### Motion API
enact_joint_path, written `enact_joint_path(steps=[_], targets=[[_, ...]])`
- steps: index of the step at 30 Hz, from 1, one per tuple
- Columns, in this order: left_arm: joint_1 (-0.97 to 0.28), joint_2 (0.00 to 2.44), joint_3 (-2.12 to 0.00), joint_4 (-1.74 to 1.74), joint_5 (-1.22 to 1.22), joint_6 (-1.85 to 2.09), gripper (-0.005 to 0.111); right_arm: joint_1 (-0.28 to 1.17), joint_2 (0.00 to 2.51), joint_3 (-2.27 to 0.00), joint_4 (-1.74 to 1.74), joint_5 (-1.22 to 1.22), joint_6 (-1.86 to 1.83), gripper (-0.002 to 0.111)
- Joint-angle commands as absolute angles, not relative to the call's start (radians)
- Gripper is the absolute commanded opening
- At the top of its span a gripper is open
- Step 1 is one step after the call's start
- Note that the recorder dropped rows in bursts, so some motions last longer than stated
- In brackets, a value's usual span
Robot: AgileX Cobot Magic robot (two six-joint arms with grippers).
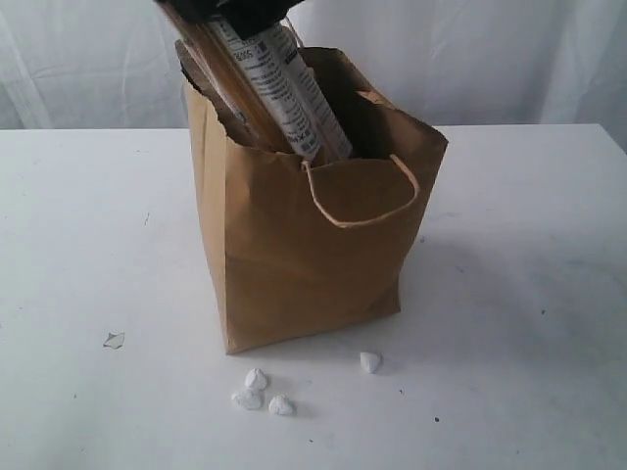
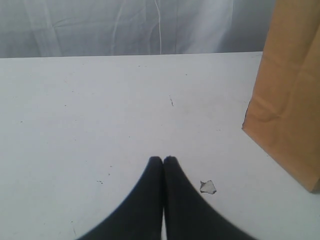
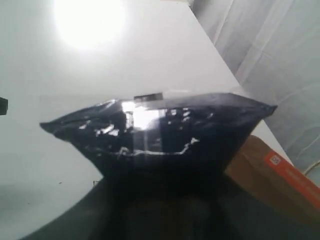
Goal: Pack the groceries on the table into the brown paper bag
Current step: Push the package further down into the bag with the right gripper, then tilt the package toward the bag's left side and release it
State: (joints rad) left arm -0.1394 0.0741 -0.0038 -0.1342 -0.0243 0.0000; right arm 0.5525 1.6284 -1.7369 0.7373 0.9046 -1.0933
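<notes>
Four white crumbs (image 1: 257, 380) lie before the brown paper bag (image 1: 294, 264); right gripper (image 1: 238, 12) clamps the noodle packet (image 1: 284, 88), left gripper (image 2: 163, 164) closed.

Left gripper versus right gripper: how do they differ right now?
The left gripper is shut on nothing; the right gripper is closed on the long dark noodle packet.
The left sits well above the table, beside the brown paper bag; the right is above the bag's mouth, the packet's lower end inside it.
Shared: both have dark fingers.
</notes>
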Motion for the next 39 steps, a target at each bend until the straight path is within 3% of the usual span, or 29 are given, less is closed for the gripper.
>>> enact_joint_path(steps=[1,11,18,20,23,25,39], targets=[[-0.137,0.069,0.0,-0.133,-0.023,0.0,0.0,0.527,1.66,-1.742,0.723,0.887,-0.981,0.0],[-0.137,0.069,0.0,-0.133,-0.023,0.0,0.0,0.517,1.667,-1.742,0.596,0.745,-0.532,0.0],[-0.137,0.069,0.0,-0.133,-0.023,0.0,0.0,0.517,1.667,-1.742,0.585,0.799,-0.511,0.0],[-0.137,0.069,0.0,-0.133,-0.023,0.0,0.0,0.517,1.667,-1.742,0.585,0.815,-0.511,0.004],[-0.137,0.069,0.0,-0.133,-0.023,0.0,0.0,0.517,1.667,-1.742,0.583,0.815,-0.511,0.031],[-0.137,0.069,0.0,-0.133,-0.023,0.0,0.0,0.517,1.667,-1.742,0.583,0.799,-0.511,0.041],[-0.137,0.069,0.0,-0.133,-0.023,0.0,0.0,0.517,1.667,-1.742,0.571,0.743,-0.51,0.053]])
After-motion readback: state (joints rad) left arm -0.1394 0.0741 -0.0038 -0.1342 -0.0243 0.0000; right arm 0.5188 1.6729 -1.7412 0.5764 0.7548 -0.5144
